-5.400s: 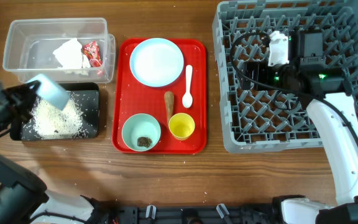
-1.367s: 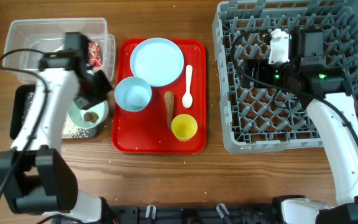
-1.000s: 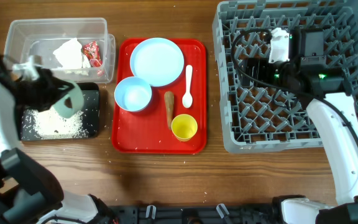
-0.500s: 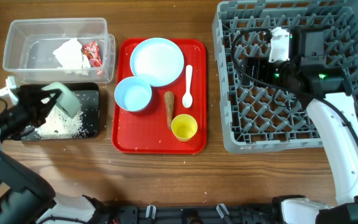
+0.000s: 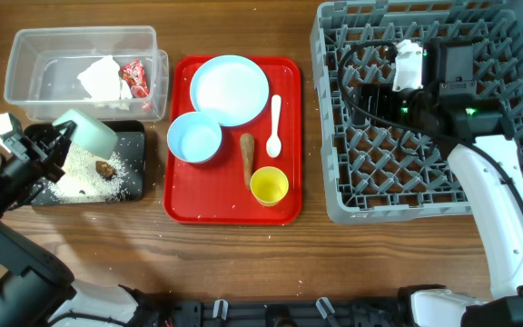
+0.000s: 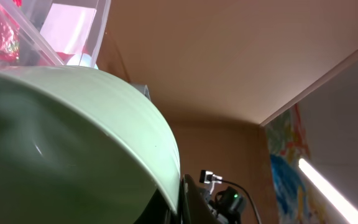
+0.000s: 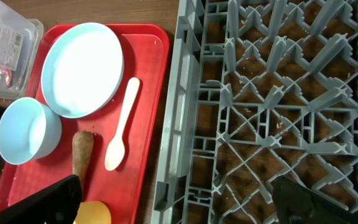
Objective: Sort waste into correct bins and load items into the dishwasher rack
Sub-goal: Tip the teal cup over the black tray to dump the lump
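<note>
At the far left the left gripper (image 5: 54,143) pinches the rim of the green bowl (image 5: 89,133) and holds it tipped on its side over the black tray (image 5: 136,143); in the left wrist view the bowl's pale green wall fills the lower left. Below it, rice (image 5: 73,173) is scattered over the tray and the brown lump (image 5: 105,169) lies among the grains, so the step in hand looks like dumping food scraps, with the bowl probably emptied. Just behind, the clear tub (image 5: 21,91) holds the tissue (image 5: 99,78) and the wrapper (image 5: 135,78). On the red tray (image 5: 225,207) sit the plate (image 5: 230,89), the blue bowl (image 5: 195,138), the cone (image 5: 247,159), the spoon (image 5: 274,125) and the yellow cup (image 5: 268,185), none touched by either arm. At the right the right gripper (image 7: 173,190) hangs over the rack (image 5: 379,195) with its fingers spread wide and nothing between them. The next move likely calls for righting the green bowl and carrying it across the red tray toward the rack, perhaps handing it over, without clipping the tub; the cone is not yet binned.
</note>
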### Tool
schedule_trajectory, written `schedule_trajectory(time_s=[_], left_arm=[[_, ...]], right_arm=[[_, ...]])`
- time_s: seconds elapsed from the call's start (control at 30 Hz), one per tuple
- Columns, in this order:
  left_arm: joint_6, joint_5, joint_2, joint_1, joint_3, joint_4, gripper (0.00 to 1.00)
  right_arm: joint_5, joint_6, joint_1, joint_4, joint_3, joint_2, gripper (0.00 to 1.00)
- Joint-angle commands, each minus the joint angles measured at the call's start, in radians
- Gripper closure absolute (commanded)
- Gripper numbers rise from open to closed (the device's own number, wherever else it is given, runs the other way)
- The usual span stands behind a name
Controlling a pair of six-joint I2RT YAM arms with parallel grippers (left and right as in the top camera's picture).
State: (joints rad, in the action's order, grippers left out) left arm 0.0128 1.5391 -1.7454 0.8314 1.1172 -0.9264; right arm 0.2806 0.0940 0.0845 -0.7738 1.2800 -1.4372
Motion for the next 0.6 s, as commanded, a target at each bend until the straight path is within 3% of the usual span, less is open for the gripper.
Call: schedule_trajectory(time_s=[0.0, 0.43, 0.5, 0.57], left_arm=[[-0.019, 0.037, 0.005, -0.017, -0.003, -0.068, 0.96], [-0.015, 0.027, 0.238, -0.245, -0.002, -0.068, 0.96], [-0.069, -0.027, 0.276, -0.268, 0.0, -0.018, 0.96], [-0.237, -0.17, 0.314, -0.301, 0.01, 0.085, 0.96]], right_arm=[[0.01, 0.014, 0.003, -0.003, 0.021, -0.007, 0.0], [0.01, 0.014, 0.003, 0.0, 0.021, -0.007, 0.0], [0.01, 0.014, 0.003, 0.002, 0.021, -0.007, 0.0], [0.01, 0.014, 0.003, 0.006, 0.021, -0.007, 0.0]])
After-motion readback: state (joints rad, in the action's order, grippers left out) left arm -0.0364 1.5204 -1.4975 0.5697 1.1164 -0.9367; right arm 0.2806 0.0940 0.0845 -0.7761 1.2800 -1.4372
